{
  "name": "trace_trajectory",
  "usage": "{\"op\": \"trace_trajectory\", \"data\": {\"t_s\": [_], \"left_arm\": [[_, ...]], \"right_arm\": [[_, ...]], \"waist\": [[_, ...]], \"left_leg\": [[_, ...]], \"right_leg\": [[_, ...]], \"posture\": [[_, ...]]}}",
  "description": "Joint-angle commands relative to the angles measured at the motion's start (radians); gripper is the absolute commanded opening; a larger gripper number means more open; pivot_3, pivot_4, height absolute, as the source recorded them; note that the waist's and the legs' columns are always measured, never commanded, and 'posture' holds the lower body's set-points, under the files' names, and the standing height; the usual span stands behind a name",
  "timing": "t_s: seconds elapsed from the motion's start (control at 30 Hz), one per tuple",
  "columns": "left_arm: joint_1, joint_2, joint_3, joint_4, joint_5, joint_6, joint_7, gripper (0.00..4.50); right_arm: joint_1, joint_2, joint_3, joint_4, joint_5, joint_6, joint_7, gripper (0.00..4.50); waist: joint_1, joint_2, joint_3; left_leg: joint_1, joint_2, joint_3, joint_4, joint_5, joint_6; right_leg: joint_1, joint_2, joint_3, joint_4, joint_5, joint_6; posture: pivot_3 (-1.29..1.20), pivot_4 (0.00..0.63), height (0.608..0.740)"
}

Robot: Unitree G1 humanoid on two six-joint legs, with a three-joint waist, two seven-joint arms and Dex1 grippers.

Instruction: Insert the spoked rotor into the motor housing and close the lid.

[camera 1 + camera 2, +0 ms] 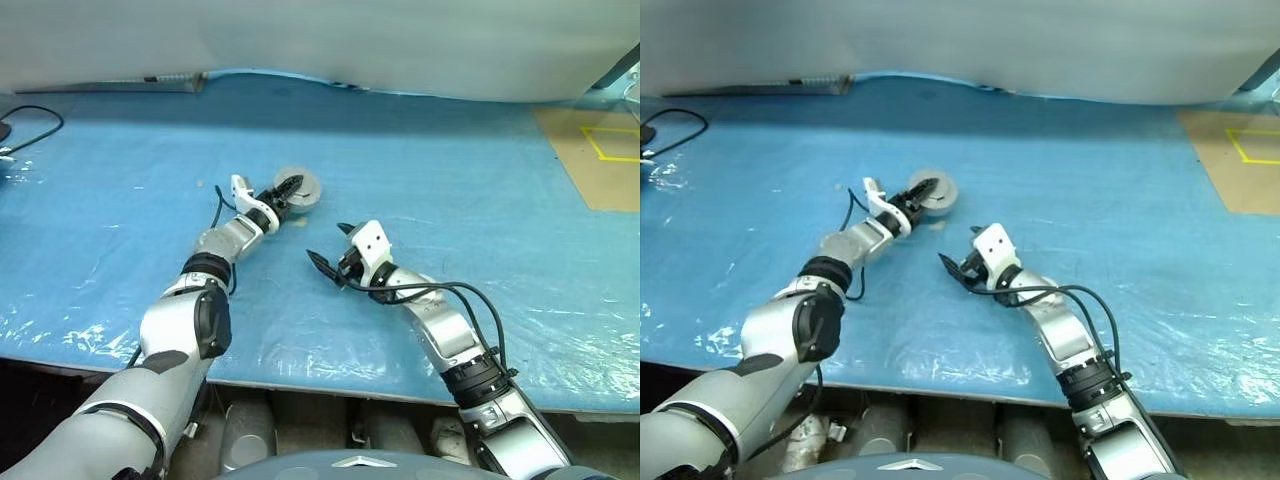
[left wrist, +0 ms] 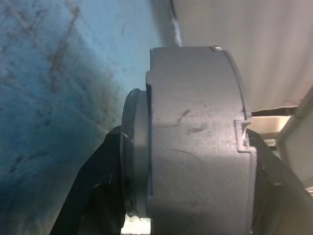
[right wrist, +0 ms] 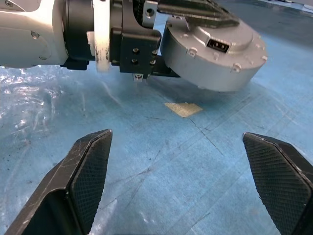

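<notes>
Left gripper point(image 1: 287, 190): jaws clamped across the motor housing point(image 3: 215, 54), held just above the blue table cover point(image 1: 450, 170). Right gripper point(image 3: 188, 181): jaws wide apart, empty, near the housing. Recommended handling: housing kept level and grip retained while it is set down.

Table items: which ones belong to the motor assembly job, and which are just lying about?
Job:
- motor housing, closed up and gripped in the left gripper, held just above the blue mat
- right gripper, open and empty, near the mat

Lying about:
- black cable at the far left edge
- brown board with yellow tape at the far right
- small tan scrap on the mat
</notes>
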Motion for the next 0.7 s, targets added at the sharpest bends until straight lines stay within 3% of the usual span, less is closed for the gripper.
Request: {"op": "trace_trajectory", "data": {"t_s": [0.03, 0.1, 0.3, 0.5, 0.7], "left_arm": [[-0.060, 0.020, 0.033, 0.021, 0.039, -0.069, 0.024, 2.38], [-0.064, 0.019, 0.046, 0.035, 0.055, -0.082, 0.046, 2.38], [-0.043, 0.029, 0.067, 0.035, 0.095, -0.045, 0.085, 4.40], [0.042, 0.089, 0.043, -0.022, 0.139, 0.087, 0.100, 4.46], [0.292, 0.150, -0.197, -0.326, 0.308, 0.223, 0.023, 4.46]], "right_arm": [[0.007, 0.010, -0.026, -0.015, -0.015, -0.015, 0.006, 4.50], [0.011, 0.015, -0.029, -0.017, -0.020, -0.012, 0.007, 4.50], [0.025, 0.027, -0.032, -0.029, -0.036, -0.003, 0.010, 4.50], [0.040, 0.033, -0.037, -0.046, -0.027, 0.015, 0.028, 4.50], [0.052, 0.043, -0.043, -0.048, -0.029, 0.021, 0.038, 4.50]], "waist": [[0.000, 0.000, 0.000], [0.002, -0.001, 0.000], [0.003, 0.000, 0.000], [-0.004, 0.000, 0.000], [-0.018, 0.001, -0.003]], "left_leg": [[0.000, 0.000, 0.000, 0.000, 0.000, 0.000], [-0.001, 0.000, -0.001, 0.000, 0.000, 0.000], [0.004, 0.000, -0.001, 0.000, -0.002, -0.002], [0.013, 0.001, 0.000, 0.000, -0.002, -0.002], [0.021, 0.003, 0.005, -0.003, -0.002, -0.002]], "right_leg": [[0.000, 0.000, 0.000, 0.000, 0.000, 0.000], [0.000, 0.000, -0.001, 0.000, 0.000, 0.000], [0.005, 0.000, -0.001, 0.000, 0.000, -0.001], [0.012, -0.001, 0.000, 0.000, -0.003, -0.006], [0.020, -0.001, 0.000, 0.000, -0.005, -0.010]], "posture": [[0.00, 0.150, 0.740], [0.00, 0.150, 0.740], [0.00, 0.150, 0.740], [0.00, 0.150, 0.740], [0.00, 0.150, 0.740]]}}
